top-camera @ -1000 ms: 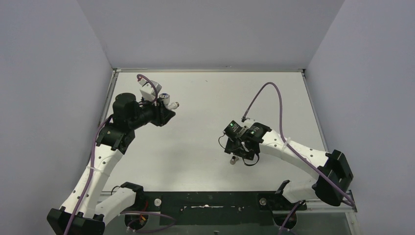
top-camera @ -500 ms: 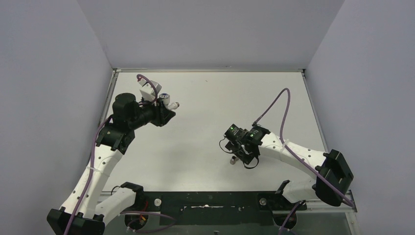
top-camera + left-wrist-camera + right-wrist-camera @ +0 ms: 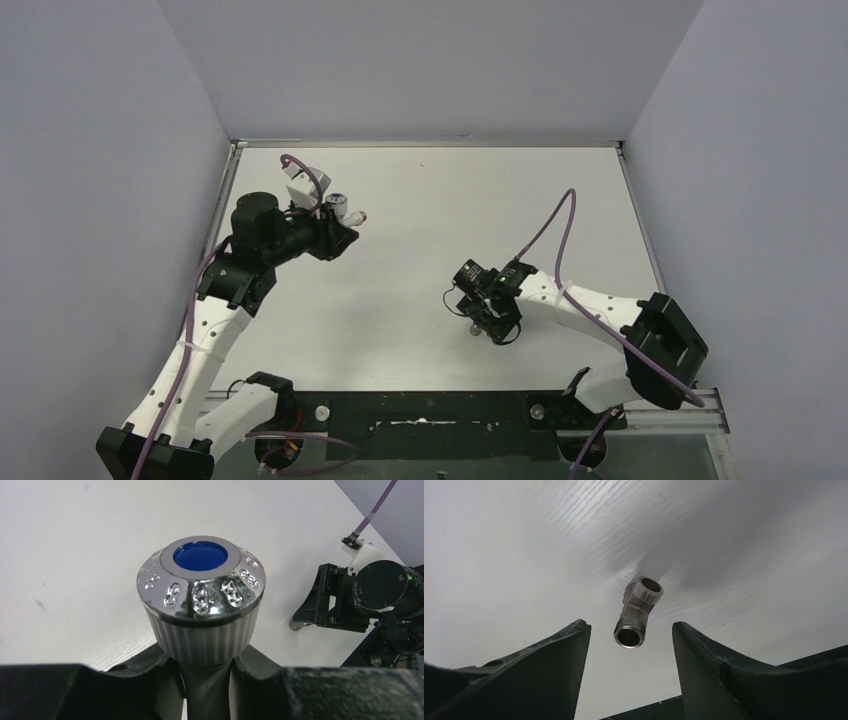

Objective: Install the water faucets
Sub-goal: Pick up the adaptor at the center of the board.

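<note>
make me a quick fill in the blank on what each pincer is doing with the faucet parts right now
The left pincer is shut on the tap, whose chrome knob has a ____ disc on top.
The right pincer is ____, a finger on each side of the threaded fitting.
The fitting lies on the white ____, touching neither finger.
Missing: blue; open; table.

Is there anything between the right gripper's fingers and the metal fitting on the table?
Nothing visible is in the way. The fitting lies alone on the table, in the gap between the open fingers of the right gripper, touching neither one.
</note>
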{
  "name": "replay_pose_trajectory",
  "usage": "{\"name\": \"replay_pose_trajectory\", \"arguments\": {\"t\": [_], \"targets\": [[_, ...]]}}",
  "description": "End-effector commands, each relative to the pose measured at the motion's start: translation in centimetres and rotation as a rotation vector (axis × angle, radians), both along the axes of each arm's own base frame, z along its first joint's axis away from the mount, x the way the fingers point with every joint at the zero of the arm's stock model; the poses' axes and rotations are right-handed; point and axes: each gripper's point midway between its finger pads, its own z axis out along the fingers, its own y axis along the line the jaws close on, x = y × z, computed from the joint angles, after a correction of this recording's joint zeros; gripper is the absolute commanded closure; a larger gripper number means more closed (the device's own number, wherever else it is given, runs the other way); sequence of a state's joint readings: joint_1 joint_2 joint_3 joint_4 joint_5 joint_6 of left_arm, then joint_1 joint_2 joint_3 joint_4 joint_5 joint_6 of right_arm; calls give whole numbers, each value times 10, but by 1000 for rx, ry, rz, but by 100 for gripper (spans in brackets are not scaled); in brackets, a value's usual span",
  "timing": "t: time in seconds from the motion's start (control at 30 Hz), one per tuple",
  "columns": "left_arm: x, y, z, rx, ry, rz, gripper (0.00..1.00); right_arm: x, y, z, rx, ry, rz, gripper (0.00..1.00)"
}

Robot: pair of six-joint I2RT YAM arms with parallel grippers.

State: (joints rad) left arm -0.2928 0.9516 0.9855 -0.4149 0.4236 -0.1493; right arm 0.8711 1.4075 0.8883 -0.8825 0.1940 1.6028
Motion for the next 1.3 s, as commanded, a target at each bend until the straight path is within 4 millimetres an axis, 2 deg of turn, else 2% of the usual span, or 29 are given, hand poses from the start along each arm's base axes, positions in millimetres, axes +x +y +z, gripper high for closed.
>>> {"name": "replay_pose_trajectory", "arguments": {"t": [0.0, 0.3, 0.87, 1.1, 1.27], "targets": [[3, -3, 22, -34, -87, -14, 100, 7, 5, -3, 13, -15, -16, 39], [3, -2, 21, -26, -85, -11, 100, 10, 2, -11, 6, -7, -17, 46], [4, -1, 18, -20, -79, -9, 100, 14, -5, -17, -40, -15, 24, 73], [5, -1, 18, -20, -80, -8, 100, 26, -1, -7, -58, -78, 186, 82], [4, -1, 18, -18, -79, -6, 100, 46, 3, 9, -122, -131, 428, 85]]}}
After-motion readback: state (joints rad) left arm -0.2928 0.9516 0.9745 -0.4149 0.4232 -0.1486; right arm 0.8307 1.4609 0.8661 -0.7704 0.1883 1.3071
